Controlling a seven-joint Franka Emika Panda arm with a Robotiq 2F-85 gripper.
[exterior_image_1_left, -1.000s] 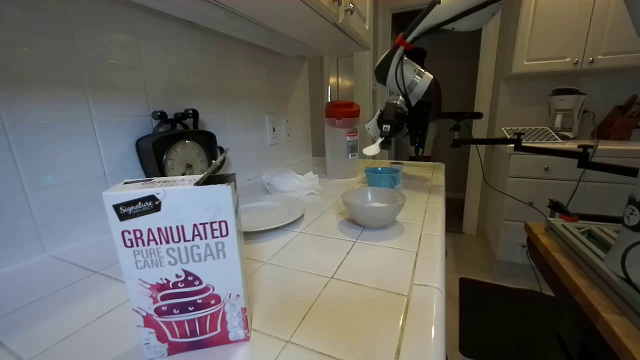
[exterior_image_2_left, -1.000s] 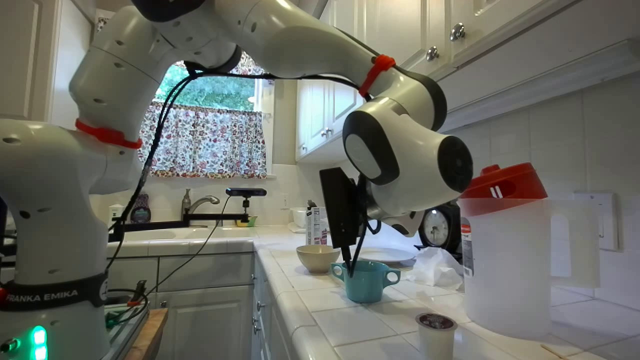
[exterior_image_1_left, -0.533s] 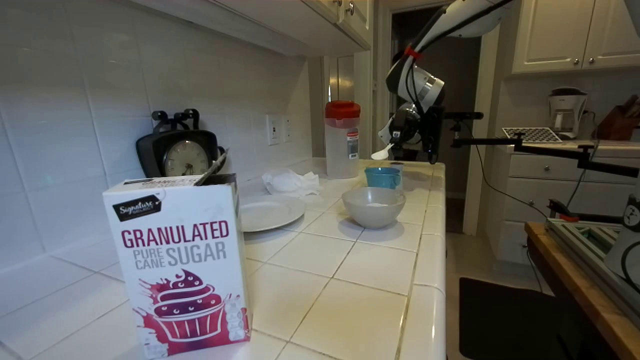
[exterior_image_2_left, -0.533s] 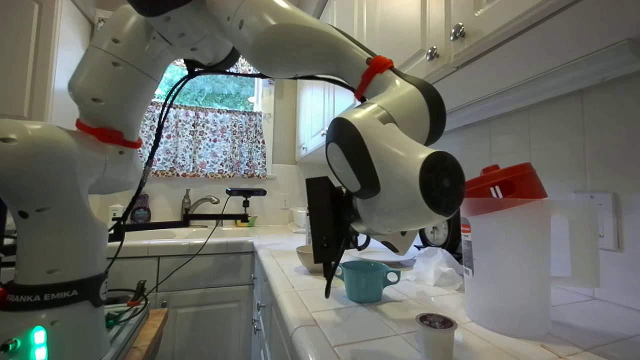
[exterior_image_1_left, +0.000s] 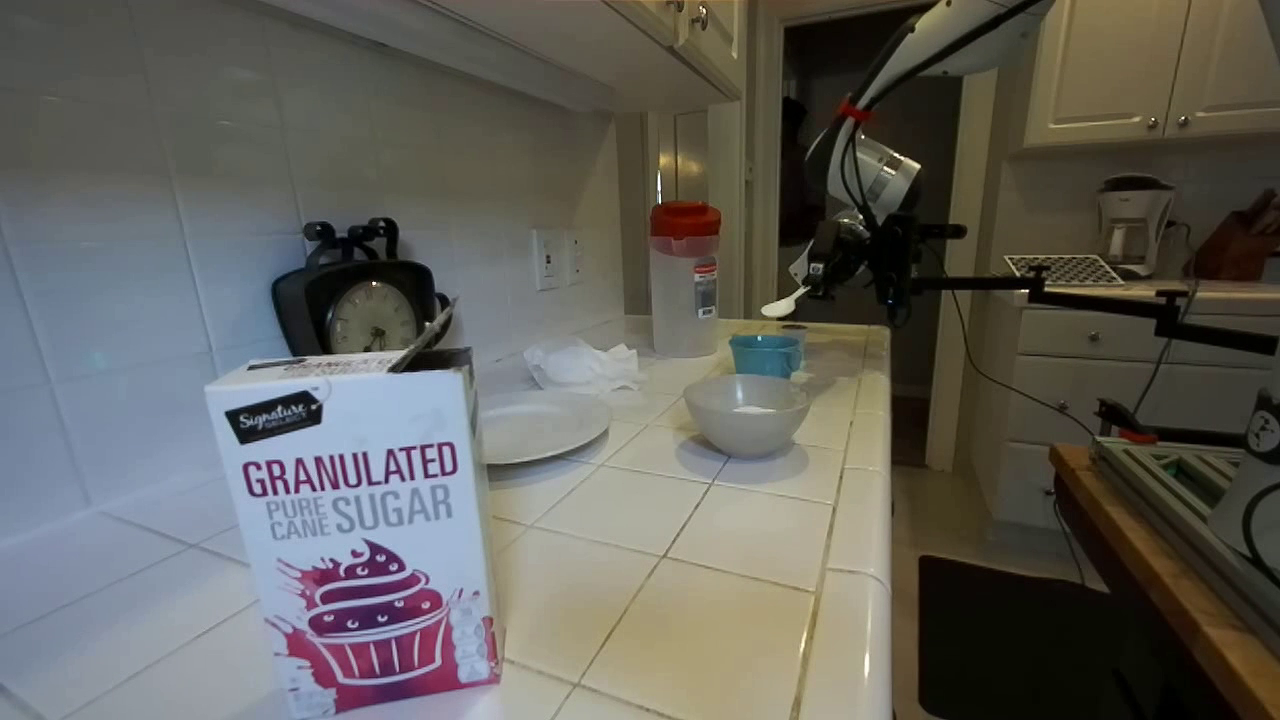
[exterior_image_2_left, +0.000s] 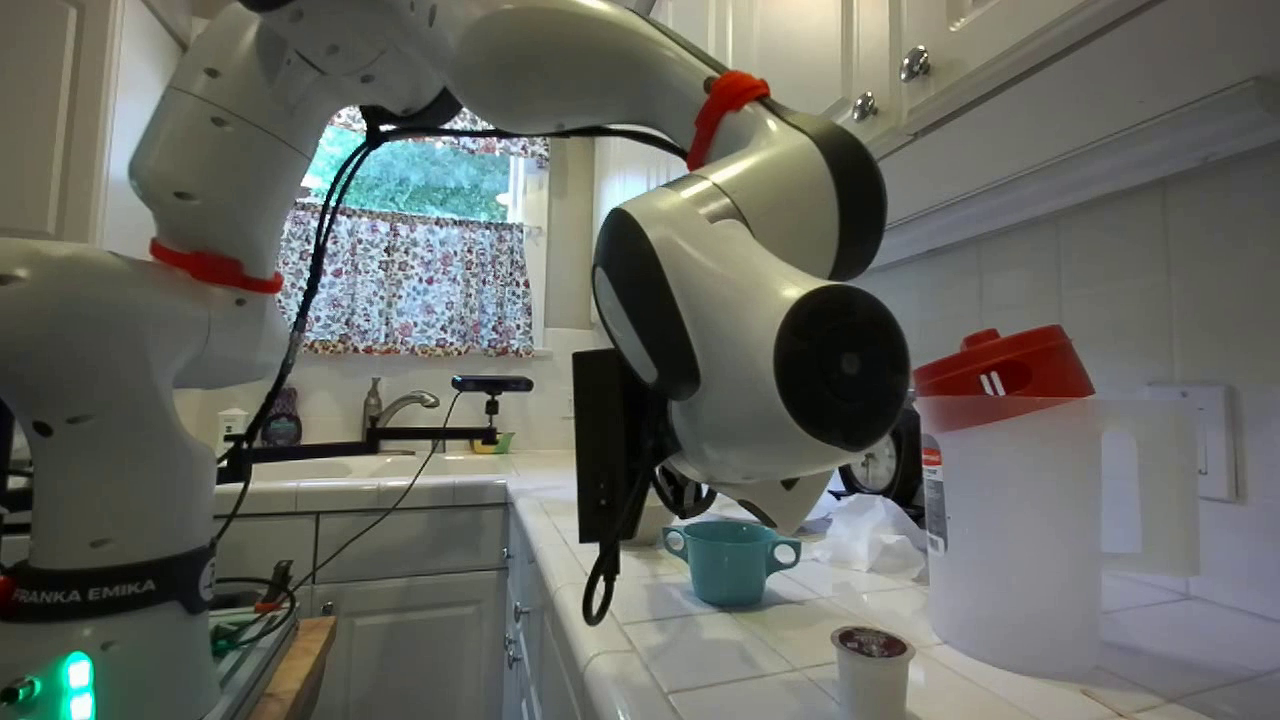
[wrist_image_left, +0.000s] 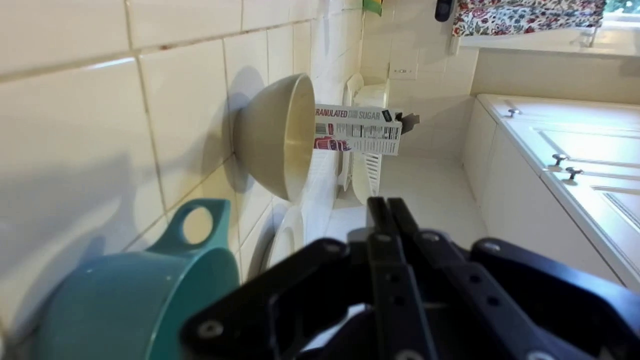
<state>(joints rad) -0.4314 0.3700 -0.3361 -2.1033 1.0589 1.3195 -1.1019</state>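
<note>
A white spoon (exterior_image_1_left: 785, 304) sticks out from my gripper (exterior_image_1_left: 811, 285), which is shut on its handle. In that exterior view the spoon's bowl end points left and slightly down, showing just above the blue two-handled cup (exterior_image_1_left: 765, 355). The same cup (exterior_image_2_left: 732, 563) appears below the arm's wrist in an exterior view, where the fingers and spoon are hidden by the arm. The wrist view, turned on its side, has the gripper (wrist_image_left: 385, 201) with its fingers almost together; the spoon cannot be made out there. The cup (wrist_image_left: 115, 305) lies to its left, and a beige bowl (wrist_image_left: 270, 135) beyond.
An open sugar box (exterior_image_1_left: 360, 540), a plate (exterior_image_1_left: 545, 428), crumpled white paper (exterior_image_1_left: 583, 366) and a black clock (exterior_image_1_left: 365, 300) stand on the tiled counter. A red-lidded pitcher (exterior_image_2_left: 1015, 520) and a small pod (exterior_image_2_left: 873, 670) are near the cup. Cabinets hang above.
The arm and the held spoon have moved away from the wall towards the counter's front edge, and a little lower. The cup, bowl and other counter items have stayed put.
</note>
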